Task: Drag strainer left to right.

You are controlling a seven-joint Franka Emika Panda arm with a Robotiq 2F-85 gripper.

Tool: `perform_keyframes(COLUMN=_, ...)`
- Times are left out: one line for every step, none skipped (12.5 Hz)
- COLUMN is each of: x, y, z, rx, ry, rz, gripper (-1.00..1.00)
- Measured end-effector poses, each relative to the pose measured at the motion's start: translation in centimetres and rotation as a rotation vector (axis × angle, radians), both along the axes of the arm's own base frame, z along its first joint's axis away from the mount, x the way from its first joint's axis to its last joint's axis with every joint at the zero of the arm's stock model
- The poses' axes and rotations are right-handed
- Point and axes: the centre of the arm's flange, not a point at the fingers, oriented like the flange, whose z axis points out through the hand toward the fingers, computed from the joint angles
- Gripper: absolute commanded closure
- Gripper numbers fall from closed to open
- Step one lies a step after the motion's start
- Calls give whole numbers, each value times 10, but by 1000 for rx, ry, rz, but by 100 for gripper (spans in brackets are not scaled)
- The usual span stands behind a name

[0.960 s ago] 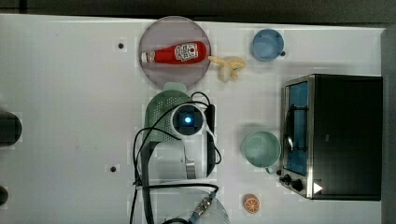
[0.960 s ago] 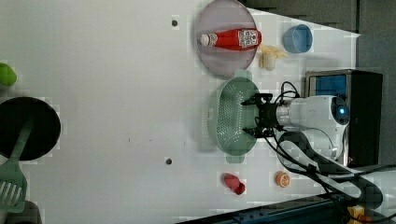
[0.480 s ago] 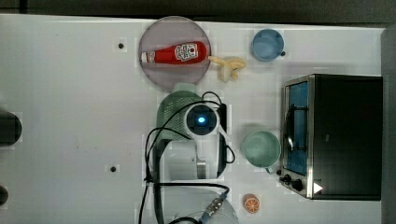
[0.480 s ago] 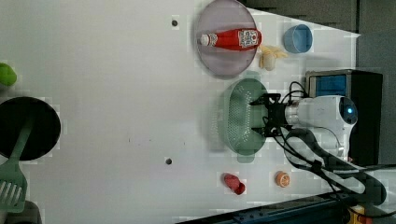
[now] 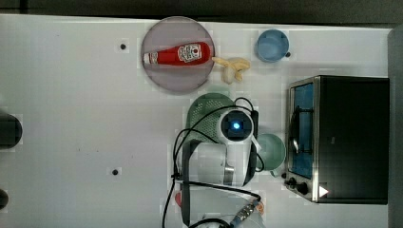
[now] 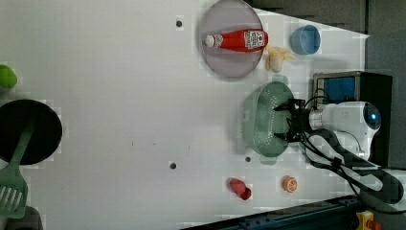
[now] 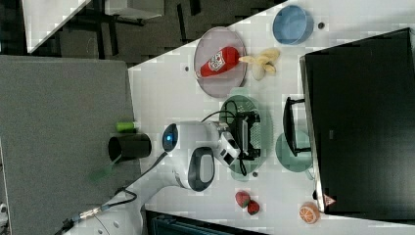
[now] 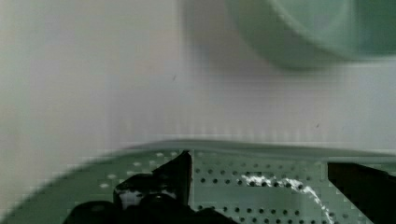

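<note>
Three views overlook the table (image 5: pixel 71 118); wrist close.

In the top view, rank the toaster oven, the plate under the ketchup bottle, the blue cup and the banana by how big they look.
Largest to smallest in the top view:
1. toaster oven
2. plate
3. blue cup
4. banana; it spans about as much as the cup but is thinner, so those two are close.
</note>
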Motion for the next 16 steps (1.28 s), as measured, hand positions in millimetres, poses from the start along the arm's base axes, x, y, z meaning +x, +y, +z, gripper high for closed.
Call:
perform_keyframes(x=-4, y=-3, z=-2, rx=2, ry=3, rz=-1, gripper=-100)
perform_keyframes(x=-7, y=-4, z=-4, rx=6, ry=14, rz=17, gripper=-100)
perform_keyframes(x=-9, y=-3, z=-6, rx=10, ry=24, rz=45, gripper=-100)
perform_keyframes(x=-9, y=-3, z=-7, rx=11, ry=32, rz=62, gripper=-100)
perform_keyframes(x=-6, y=-1, z=-6, rx=13, ry=34, rz=83, gripper=-100)
perform_keyframes(x=-7, y=3, z=-3, rx=24, ry=28, rz=121, gripper=-100)
perform_keyframes(x=-8, y=10, z=8, rx=39, ry=33, rz=175, gripper=-100)
perform_keyframes(x=-8, y=21, z=25, rx=56, ry=51, rz=245, gripper=-100)
perform_keyframes(x=-6, y=32, z=50, rx=75, ry=69, rz=320, gripper=-100)
perform_keyframes(x=2, y=41, z=82, rx=86, ry=70, rz=396, gripper=-100)
perform_keyframes(x=12, y=46, z=119, rx=87, ry=51, rz=479, gripper=-100)
perform_keyframes(x=23, y=49, z=160, rx=84, ry=24, rz=540, gripper=-100)
perform_keyframes(x=33, y=49, z=203, rx=87, ry=14, rz=588, gripper=-100)
perform_keyframes(x=35, y=46, z=245, rx=81, ry=3, rz=640, gripper=-100)
perform_keyframes(x=35, y=42, z=287, rx=73, ry=-28, rz=674, gripper=-100)
perform_keyframes(x=31, y=39, z=330, rx=87, ry=-47, rz=695, gripper=-100)
